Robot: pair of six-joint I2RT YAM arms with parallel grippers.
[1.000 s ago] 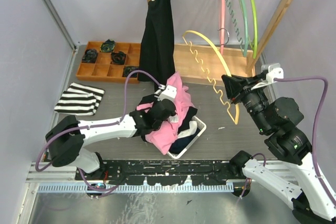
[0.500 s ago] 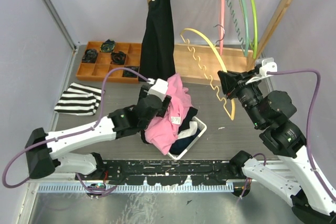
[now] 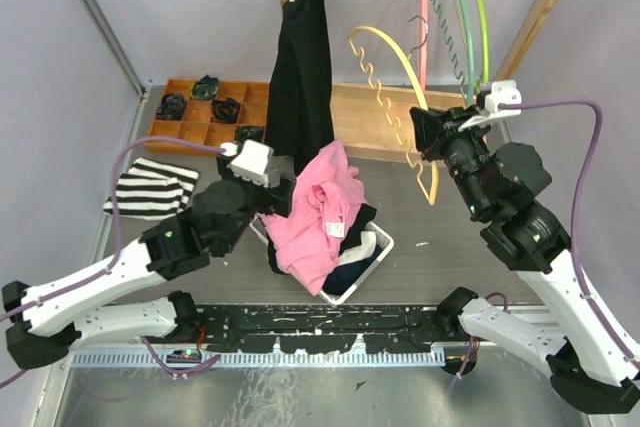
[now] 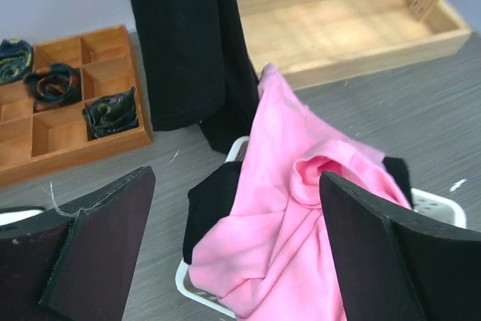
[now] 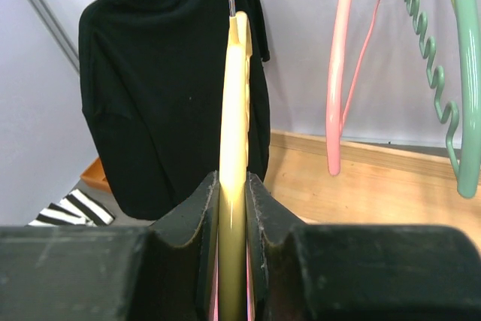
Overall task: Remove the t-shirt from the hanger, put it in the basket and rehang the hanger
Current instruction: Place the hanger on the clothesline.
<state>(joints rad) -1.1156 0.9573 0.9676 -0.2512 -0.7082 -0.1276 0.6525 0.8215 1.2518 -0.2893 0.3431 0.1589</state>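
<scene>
**T-shirt off the hanger, in the basket under the left gripper**

- Rack (image 3: 538, 25): above and ahead of the right gripper (image 5: 233, 186). Spare hangers (image 5: 338, 73) hang just right of its jaw line and a black garment (image 5: 173, 88) hangs to the left.
- Left arm (image 3: 130, 267): stretched out low from its base, forearm rising toward the basket, wrist nearly level, pointing toward it.
- Right arm (image 3: 540, 237): raised, wrist pointing up and out at the rack.
- Pink t-shirt (image 4: 289, 208): a crumpled heap directly below and slightly ahead of the left gripper (image 4: 234, 186).
  - It lies on dark clothes (image 4: 214, 201) in the white basket (image 4: 440, 204), with one fold hanging over the rim.
  - No clean long axis; the heap runs roughly away from the gripper, toward the black garment.
  - The fingers don't touch it. Your left arm is far nearer; the right gripper is well apart from it.
- Yellow hanger (image 5: 233, 110): bare. It's edge-on in the right wrist view, long axis running up and away from the jaws, wire hook at the far top end.
- Left jaws: wide apart, holding nothing.
- Right jaws: clamped on the yellow hanger's body.

My read is that removal is done. If you rehang, what matters is hook to rack. The rack is above and ahead of the right gripper, but I can't judge the depth gap from these views.
</scene>
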